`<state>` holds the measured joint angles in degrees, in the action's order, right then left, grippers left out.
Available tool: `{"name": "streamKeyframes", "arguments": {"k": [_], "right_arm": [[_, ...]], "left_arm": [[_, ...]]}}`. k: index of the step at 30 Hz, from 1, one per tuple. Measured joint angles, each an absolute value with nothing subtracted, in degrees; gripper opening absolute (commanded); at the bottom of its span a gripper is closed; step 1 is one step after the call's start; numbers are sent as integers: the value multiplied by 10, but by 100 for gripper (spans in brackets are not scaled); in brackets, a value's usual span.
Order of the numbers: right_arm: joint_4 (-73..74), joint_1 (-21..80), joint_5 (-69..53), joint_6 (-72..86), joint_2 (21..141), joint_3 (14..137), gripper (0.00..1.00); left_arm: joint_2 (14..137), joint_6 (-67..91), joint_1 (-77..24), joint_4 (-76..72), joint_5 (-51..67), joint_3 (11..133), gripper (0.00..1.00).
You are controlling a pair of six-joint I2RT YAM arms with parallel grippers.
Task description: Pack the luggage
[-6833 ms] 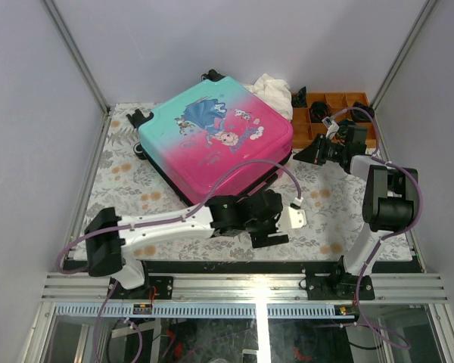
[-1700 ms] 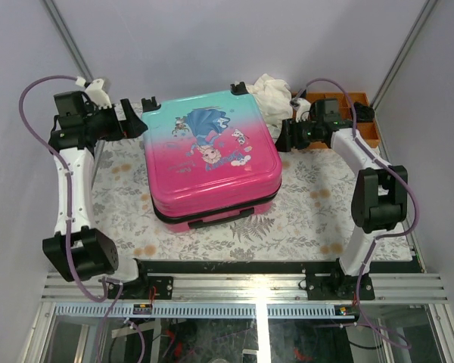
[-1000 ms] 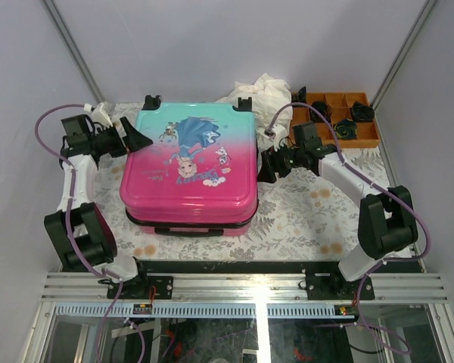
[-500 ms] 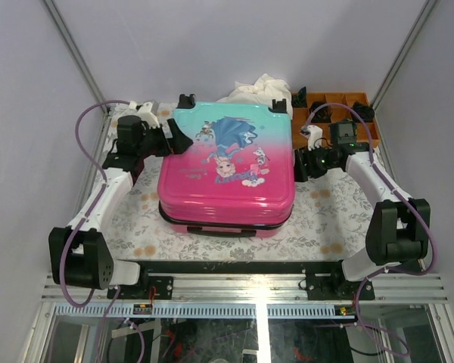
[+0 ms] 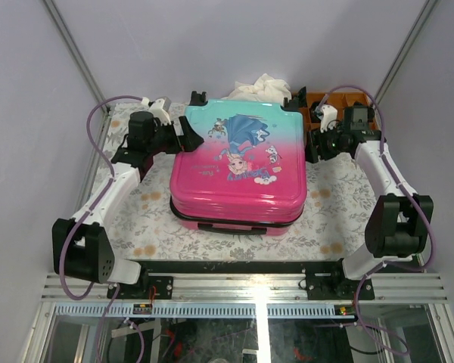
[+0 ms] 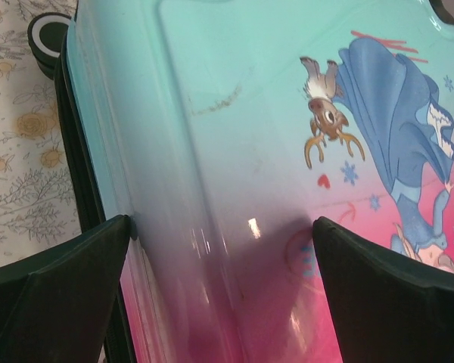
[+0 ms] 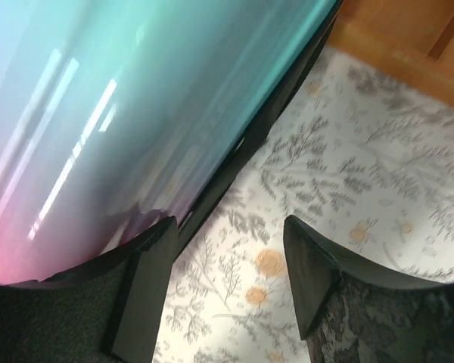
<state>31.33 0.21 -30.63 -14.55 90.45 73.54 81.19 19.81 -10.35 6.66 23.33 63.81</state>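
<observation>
Shifted rightward since half a second ago, the suitcase (image 5: 238,170) is lying shut and flat mid-table. I'm keeping the left gripper (image 5: 188,139) and right gripper (image 5: 315,148) flanking its far corners, jaws apart. White cloth (image 5: 259,87) is sitting behind it, outside, so packing looks unfinished. Only the left wrist view is showing a wheel (image 6: 48,32); the overhead and right wrist views show the orange tray (image 5: 340,102).

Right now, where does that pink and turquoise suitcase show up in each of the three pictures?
Top external: the suitcase lies mid-table, between both arms.
Left wrist: its turquoise lid fills most of the frame, reindeer print at right.
Right wrist: its glossy side fills the upper left.
Shared landmark: the floral tablecloth beside the case.
</observation>
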Motion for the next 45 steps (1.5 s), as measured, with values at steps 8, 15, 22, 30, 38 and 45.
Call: {"name": "streamKeyframes", "arguments": {"k": [8,15,22,30,38,45], "right_arm": [[299,0,-304,-123,945,796,70],[325,-20,-326,-116,948,852,81],[375,-73,-396,-110,923,904,97],[472,-114,-439,-130,838,953,99],[517,-114,-474,-126,707,886,100],[522,-110,-474,-98,631,759,100]], "left_arm": [[752,150,-110,137,237,627,100],[733,105,-91,253,286,662,100],[756,39,-41,415,320,839,100],[791,-5,15,534,263,1012,100],[716,-24,17,592,196,958,100],[630,-24,17,608,158,858,100]]}}
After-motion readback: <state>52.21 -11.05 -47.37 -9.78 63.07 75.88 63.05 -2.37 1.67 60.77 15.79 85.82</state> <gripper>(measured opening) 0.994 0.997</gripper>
